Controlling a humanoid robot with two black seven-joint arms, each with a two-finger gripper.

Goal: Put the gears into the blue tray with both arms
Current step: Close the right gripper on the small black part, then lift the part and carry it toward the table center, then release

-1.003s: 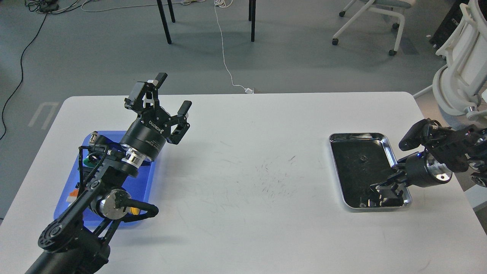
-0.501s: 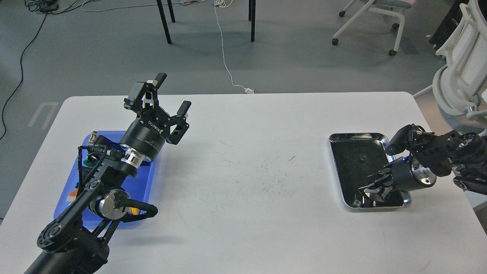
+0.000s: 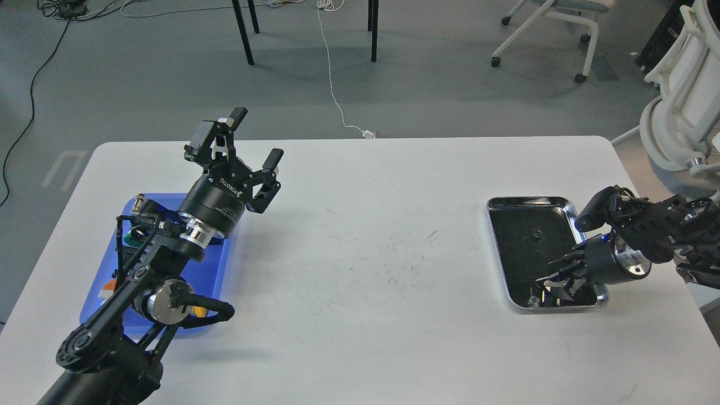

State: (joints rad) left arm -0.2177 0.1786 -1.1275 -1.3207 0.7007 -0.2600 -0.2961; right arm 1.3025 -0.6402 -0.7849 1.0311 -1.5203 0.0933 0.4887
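Note:
One small black gear (image 3: 537, 234) lies on the dark lining of the silver tray (image 3: 529, 199), toward its far half. My right gripper (image 3: 554, 284) reaches into the tray's near end, well short of that gear. Its dark fingers blend into the lining, so their state is unclear. The blue tray (image 3: 216, 264) sits at the left, mostly covered by my left arm. My left gripper (image 3: 257, 138) hangs above the table past the tray's far right corner, open and holding nothing.
Green (image 3: 132, 239), orange (image 3: 107, 287) and yellow (image 3: 197, 310) parts show in the blue tray under my left arm. The white table (image 3: 365, 281) carries pen marks in its middle. A white chair (image 3: 680, 112) stands off the right edge.
My right gripper slid left and down into the near end of the silver tray, then eased back slightly right. The left arm and the gear have not moved.

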